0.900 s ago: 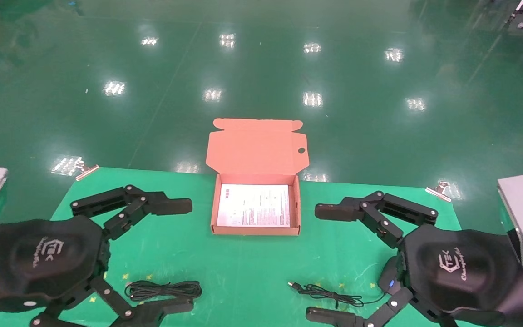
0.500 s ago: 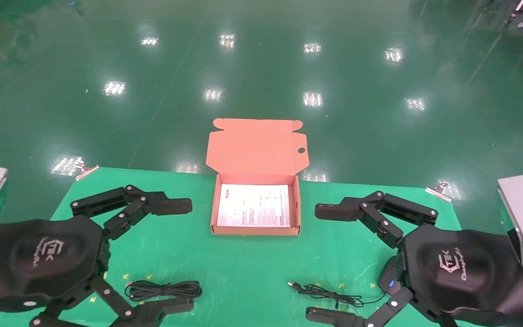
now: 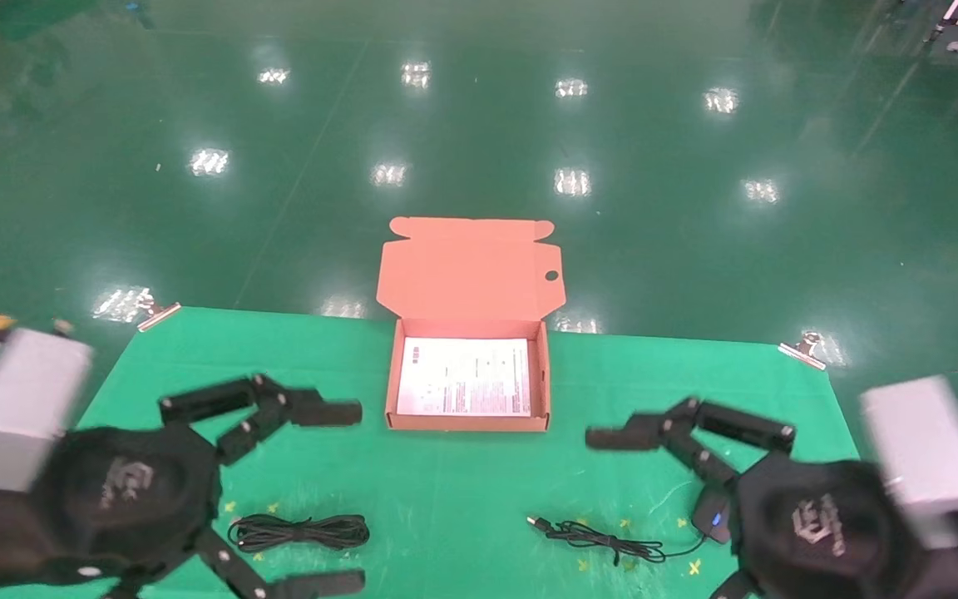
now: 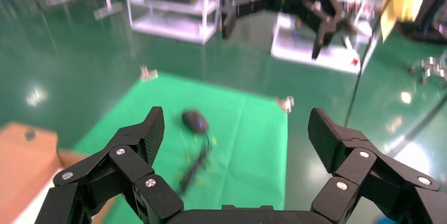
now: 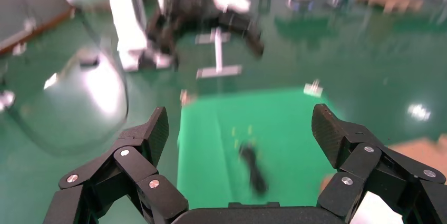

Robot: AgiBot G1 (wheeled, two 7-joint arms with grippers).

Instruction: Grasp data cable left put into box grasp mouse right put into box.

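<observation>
On the surface (image 3: 462,474) in front of you, the box (image 3: 468,416) sits at 12 o'clock toward the far edge, its lid standing up behind it and a printed sheet (image 3: 466,376) lying inside. The data cable (image 3: 299,531) lies at about 10 o'clock near the front edge, between the spread fingers of the left claw (image 3: 338,495). The mouse (image 3: 712,516) lies at about 2 o'clock, just beside the right claw (image 3: 612,499), with its cord (image 3: 604,539) trailing left toward the centre.

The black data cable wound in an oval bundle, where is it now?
In the head view, the black data cable lies on the green mat, front left, beside the open left gripper.
</observation>
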